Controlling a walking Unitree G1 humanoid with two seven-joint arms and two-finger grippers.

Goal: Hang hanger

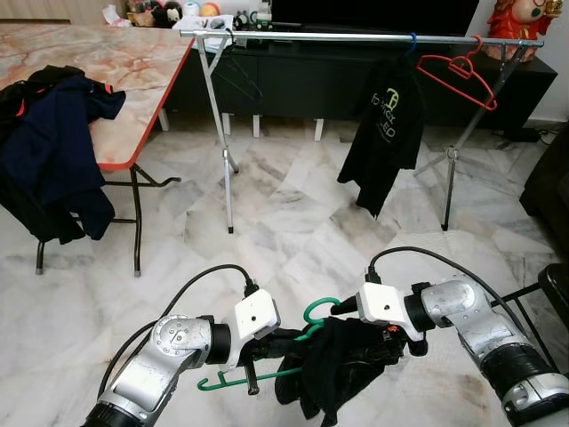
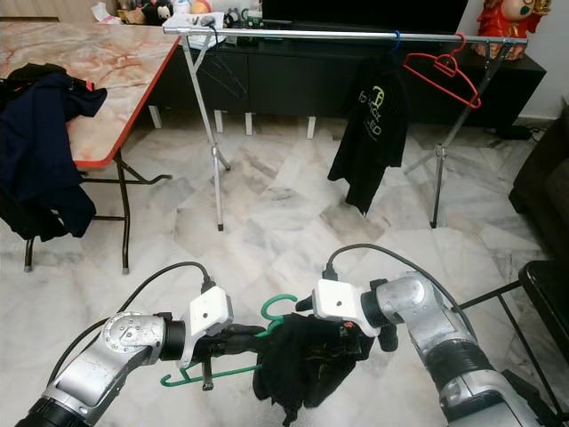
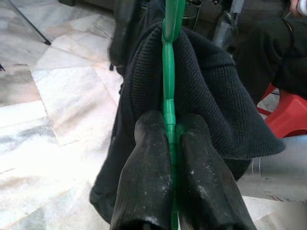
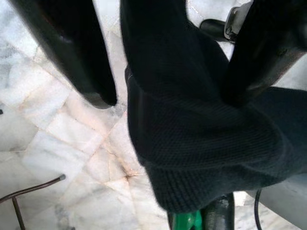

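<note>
Holding: the left end effector (image 1: 258, 360) is clamped tight on the green hanger (image 1: 267, 374), both fingers (image 3: 148, 167) pinching the thin green bar between them in the left wrist view.
Right side: the right end effector (image 1: 378, 347) is open at the dark garment (image 1: 338, 365); its fingers (image 4: 86, 52) stand apart with one against the knitted cloth and the other clear of it over bare floor, so the cloth is not gripped there.
Where it is: hanger and garment hang low in front of the robot, between the two arms and above the marble floor (image 1: 293, 222), well short of the clothes rail (image 1: 356, 37).
Heading: the hanger's long axis runs roughly left to right across the robot's front, tilted down toward the left arm; its hook (image 1: 318, 311) curls up and away toward the rail.
Risk one: the garment is heaped on the right half only, so a swing or tilt could let it slide off onto the floor.
Risk two: the left pinch is on a narrow bar, and the lopsided weight could twist the hanger in the grip and turn the hook away from the rail.
Risk three: the rail already carries a black T-shirt (image 1: 384, 133) and a red hanger (image 1: 458, 76); a careless approach could snag them, so the bare stretch left of the T-shirt looks the safer spot.
</note>
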